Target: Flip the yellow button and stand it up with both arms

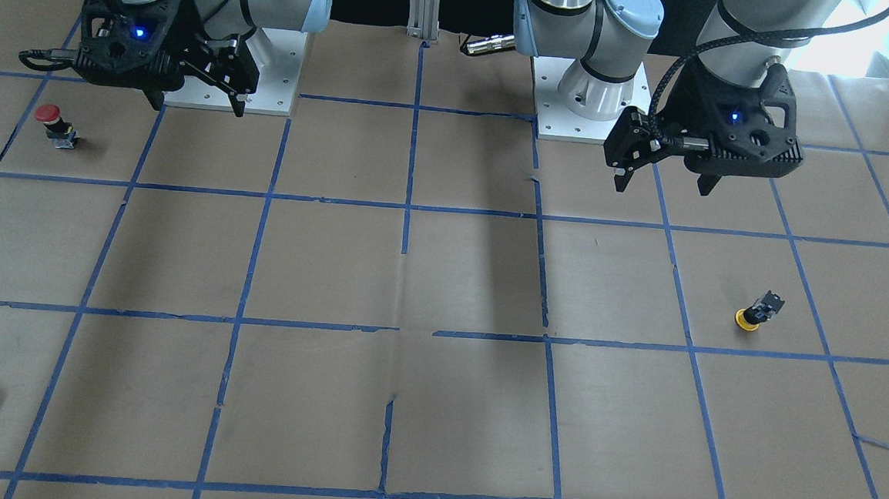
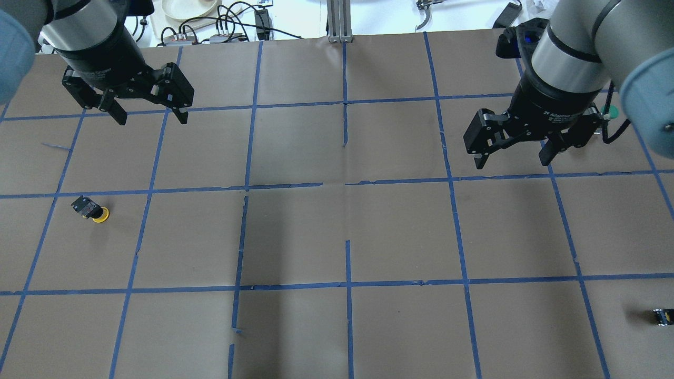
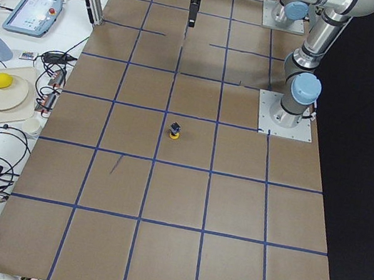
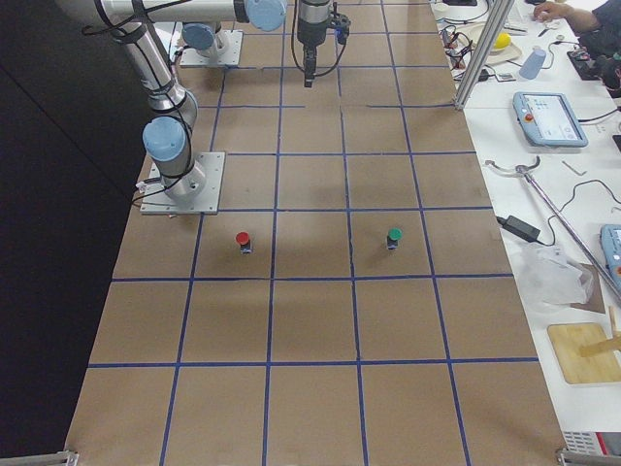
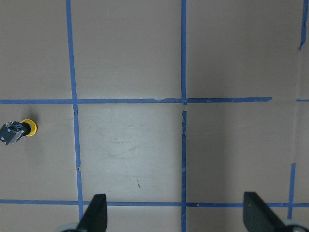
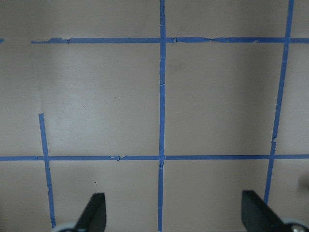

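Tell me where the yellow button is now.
In the overhead view the yellow button sits far left, inside a taped square; the left gripper hangs nearest, not touching it.

right gripper (image 6: 173, 218) spread wide, blue-taped table (image 6: 96, 87)

Table (image 2: 295, 237) papered brown, marked with a blue tape grid (image 2: 347, 284), tape torn in spots. Beyond the left gripper (image 2: 152, 119): white bench (image 2: 379, 16) with cables (image 2: 231, 21), a plate (image 2: 184, 8), and an aluminium post (image 2: 337, 21) at the table edge. Black backdrop (image 3: 368, 179) along the opposite side. Soft shadow band (image 1: 474, 267) across mid-table.
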Action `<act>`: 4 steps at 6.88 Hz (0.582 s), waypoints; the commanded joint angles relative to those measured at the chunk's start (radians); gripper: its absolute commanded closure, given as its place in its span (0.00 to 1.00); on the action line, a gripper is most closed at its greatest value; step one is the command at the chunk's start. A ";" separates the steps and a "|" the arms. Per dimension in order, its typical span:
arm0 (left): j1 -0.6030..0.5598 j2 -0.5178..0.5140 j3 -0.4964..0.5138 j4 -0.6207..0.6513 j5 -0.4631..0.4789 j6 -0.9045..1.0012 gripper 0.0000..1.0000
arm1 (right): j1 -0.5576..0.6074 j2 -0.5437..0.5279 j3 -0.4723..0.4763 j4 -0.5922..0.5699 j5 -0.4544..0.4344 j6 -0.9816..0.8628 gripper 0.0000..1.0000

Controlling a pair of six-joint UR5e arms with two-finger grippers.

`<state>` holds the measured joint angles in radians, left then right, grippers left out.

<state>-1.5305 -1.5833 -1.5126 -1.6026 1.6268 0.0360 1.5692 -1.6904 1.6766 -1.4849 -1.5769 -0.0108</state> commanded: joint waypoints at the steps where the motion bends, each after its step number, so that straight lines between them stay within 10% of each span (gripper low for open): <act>1: 0.006 -0.001 -0.004 0.001 0.001 0.004 0.01 | 0.000 0.000 0.000 0.000 -0.002 0.000 0.00; 4: 0.223 -0.056 -0.075 0.006 -0.008 0.377 0.01 | 0.000 0.000 0.000 0.001 -0.002 0.000 0.00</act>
<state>-1.4093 -1.6132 -1.5530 -1.6004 1.6226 0.2533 1.5692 -1.6904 1.6767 -1.4846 -1.5784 -0.0107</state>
